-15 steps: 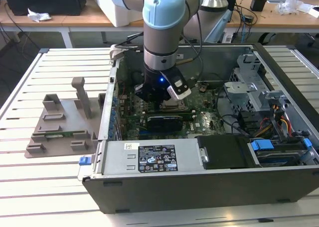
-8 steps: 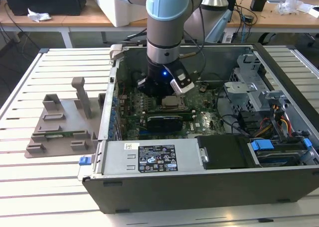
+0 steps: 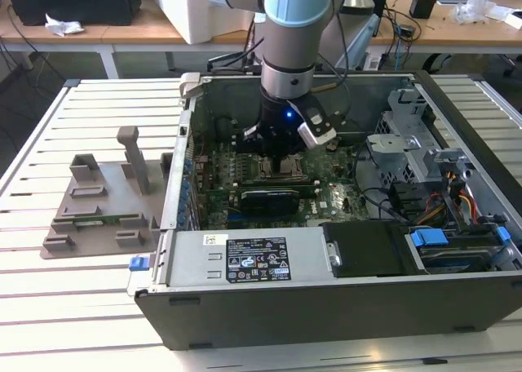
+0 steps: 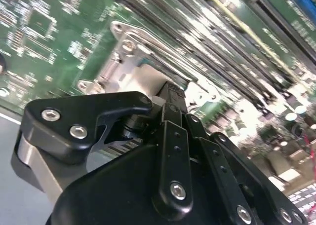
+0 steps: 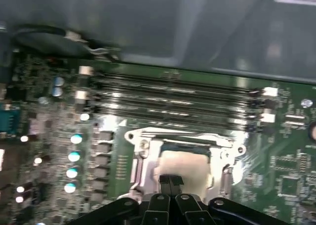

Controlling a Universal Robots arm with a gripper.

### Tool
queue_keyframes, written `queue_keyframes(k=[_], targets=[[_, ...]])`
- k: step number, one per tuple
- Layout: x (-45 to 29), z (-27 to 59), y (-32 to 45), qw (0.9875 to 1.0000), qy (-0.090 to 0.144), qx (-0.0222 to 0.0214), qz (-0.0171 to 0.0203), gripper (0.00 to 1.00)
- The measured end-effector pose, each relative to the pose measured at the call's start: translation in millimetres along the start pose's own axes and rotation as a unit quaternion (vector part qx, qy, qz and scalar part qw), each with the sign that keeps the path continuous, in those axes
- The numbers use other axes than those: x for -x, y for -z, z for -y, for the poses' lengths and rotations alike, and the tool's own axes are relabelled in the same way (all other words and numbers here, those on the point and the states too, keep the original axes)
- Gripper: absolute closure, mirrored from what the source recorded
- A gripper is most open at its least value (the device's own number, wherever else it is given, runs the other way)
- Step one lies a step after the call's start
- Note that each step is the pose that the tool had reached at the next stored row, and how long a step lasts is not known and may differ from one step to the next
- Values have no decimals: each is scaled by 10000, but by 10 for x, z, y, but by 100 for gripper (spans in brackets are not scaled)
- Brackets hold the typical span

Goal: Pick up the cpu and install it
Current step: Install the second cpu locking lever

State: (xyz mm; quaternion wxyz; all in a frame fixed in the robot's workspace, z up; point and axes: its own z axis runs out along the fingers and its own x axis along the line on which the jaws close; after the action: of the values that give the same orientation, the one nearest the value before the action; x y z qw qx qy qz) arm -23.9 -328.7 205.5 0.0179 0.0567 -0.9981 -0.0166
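Your end effector (image 5: 171,181) has its fingers pressed together, tips down on the cpu (image 5: 186,162), which lies inside the motherboard's socket frame (image 5: 143,136), beside the memory slots (image 5: 173,102).

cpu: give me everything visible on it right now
The cpu is a flat square chip with a pale, dull-silver metal top, lying level inside the motherboard socket's bright metal frame, below the row of memory slots. The gripper is directly over its near edge, fingertips together; actual contact can't be confirmed. Its rim and underside are hidden.
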Motion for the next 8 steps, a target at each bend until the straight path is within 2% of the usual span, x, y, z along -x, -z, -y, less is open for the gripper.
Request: queue_keyframes(k=[2, 3, 4, 5, 6, 8], targets=[[74, -50, -4, 10000, -1, -54, -8, 89], [89, -85, 4, 9999, -4, -116, -14, 89], [92, -100, 24, 9999, -6, -157, -19, 89], [92, -109, 58, 9998, -7, -193, -24, 89], [90, -119, 140, 9998, -8, -221, -27, 89], [88, -125, 233, 9997, -8, -232, -28, 89]])
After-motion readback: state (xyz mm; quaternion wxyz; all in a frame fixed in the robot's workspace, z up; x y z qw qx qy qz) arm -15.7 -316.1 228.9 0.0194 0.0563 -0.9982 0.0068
